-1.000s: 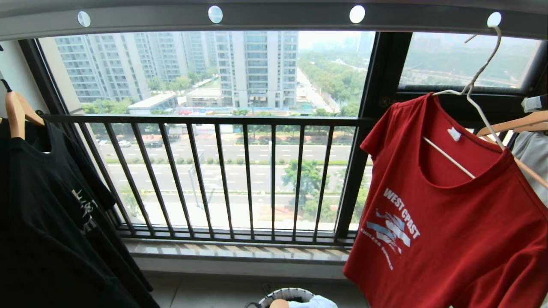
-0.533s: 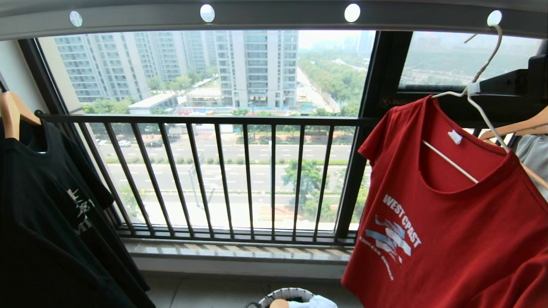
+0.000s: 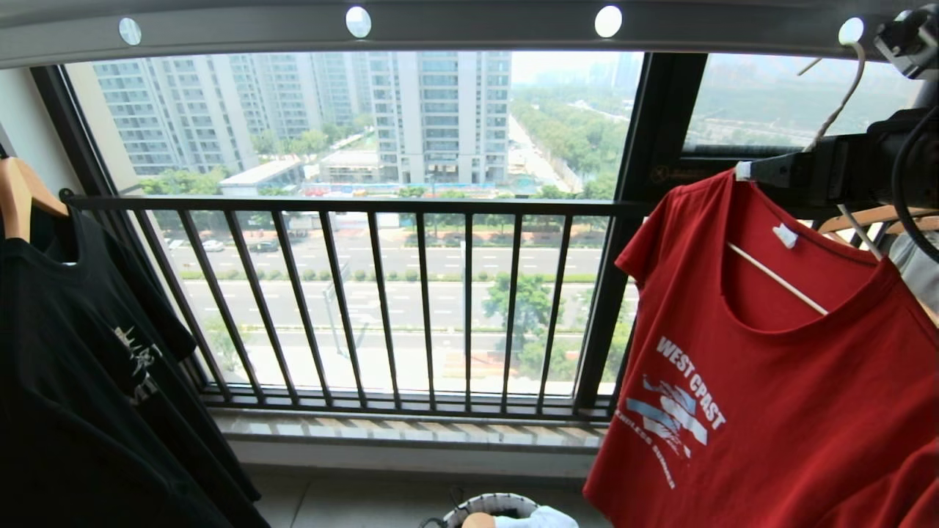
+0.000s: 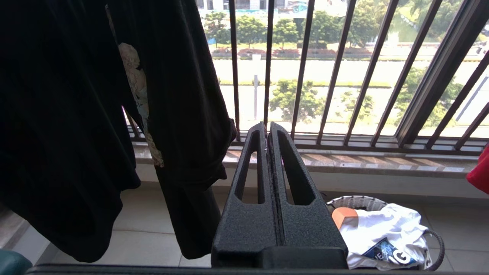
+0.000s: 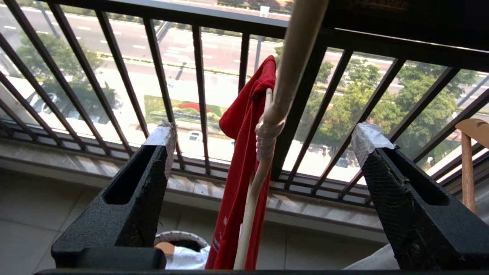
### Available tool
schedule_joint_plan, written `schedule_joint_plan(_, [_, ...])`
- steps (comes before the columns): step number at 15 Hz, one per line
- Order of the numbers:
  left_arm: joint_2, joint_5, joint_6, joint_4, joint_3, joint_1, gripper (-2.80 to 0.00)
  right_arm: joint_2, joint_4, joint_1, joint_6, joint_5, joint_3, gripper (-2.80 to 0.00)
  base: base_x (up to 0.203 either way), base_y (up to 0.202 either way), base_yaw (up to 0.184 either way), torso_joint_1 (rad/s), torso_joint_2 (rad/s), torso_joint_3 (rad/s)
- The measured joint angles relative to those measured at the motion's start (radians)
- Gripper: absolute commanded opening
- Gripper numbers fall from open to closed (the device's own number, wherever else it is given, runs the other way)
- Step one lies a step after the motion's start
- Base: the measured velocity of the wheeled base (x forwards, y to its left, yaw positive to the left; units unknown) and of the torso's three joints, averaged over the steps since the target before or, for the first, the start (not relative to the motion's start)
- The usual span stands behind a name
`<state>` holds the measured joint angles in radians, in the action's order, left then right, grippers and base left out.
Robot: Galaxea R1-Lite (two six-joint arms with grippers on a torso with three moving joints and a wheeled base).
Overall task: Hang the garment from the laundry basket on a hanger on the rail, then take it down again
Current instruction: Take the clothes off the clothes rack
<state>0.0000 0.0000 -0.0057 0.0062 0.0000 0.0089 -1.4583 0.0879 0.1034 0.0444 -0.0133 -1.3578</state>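
The red T-shirt [image 3: 763, 381] hung on the thin wire hanger [image 3: 781, 281], whose long hook went up to the rightmost hole of the grey rail [image 3: 469, 29], so the hanging half of the task looked done. It sat tilted, the right shoulder lower than the left, with the collar label showing. The right gripper [image 5: 263, 141] was up at the hanger's neck: in the right wrist view its two fingers stood wide apart on either side of the twisted wire stem, touching nothing and holding nothing. In the head view that arm showed as a dark bar crossing just above the shirt's collar at the far right. Judged from that, the take-down half was only starting: the fingers had yet to close on the stem, the hook had yet to be lifted out of the hole, and the shirt had yet to come off. The left gripper [image 4: 268, 131] was parked low, fingers pressed together and empty, pointing toward the window bars. The laundry basket [image 4: 355, 201] sat on the floor below the sill with a white cloth [image 4: 382, 233] in it. A black T-shirt [image 3: 88, 381] hung on a wooden hanger [image 3: 18, 194] at the far left; another wooden hanger [image 3: 873, 218] was just right of the red shirt.
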Motion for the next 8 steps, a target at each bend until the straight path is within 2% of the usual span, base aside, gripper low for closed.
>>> schedule_joint_plan(3, [0.0, 0.0, 0.0, 0.0, 0.0, 0.0, -2.8, -0.029, -0.097, -0.004, -0.002, -0.005, 0.032, 0.0, 0.0, 0.0, 0.0, 0.0, 0.0, 0.0])
schedule_joint_plan(4, [0.0, 0.0, 0.0, 0.0, 0.0, 0.0, -2.8, -0.038, -0.119, -0.007, -0.002, -0.008, 0.038, -2.8, 0.0, 0.0, 0.0, 0.0, 0.0, 0.0])
schedule_joint_plan(8, [0.0, 0.0, 0.0, 0.0, 0.0, 0.0, -2.8, -0.067, -0.145, -0.017, -0.005, -0.02, 0.044, -2.8, 0.0, 0.0, 0.0, 0.0, 0.0, 0.0])
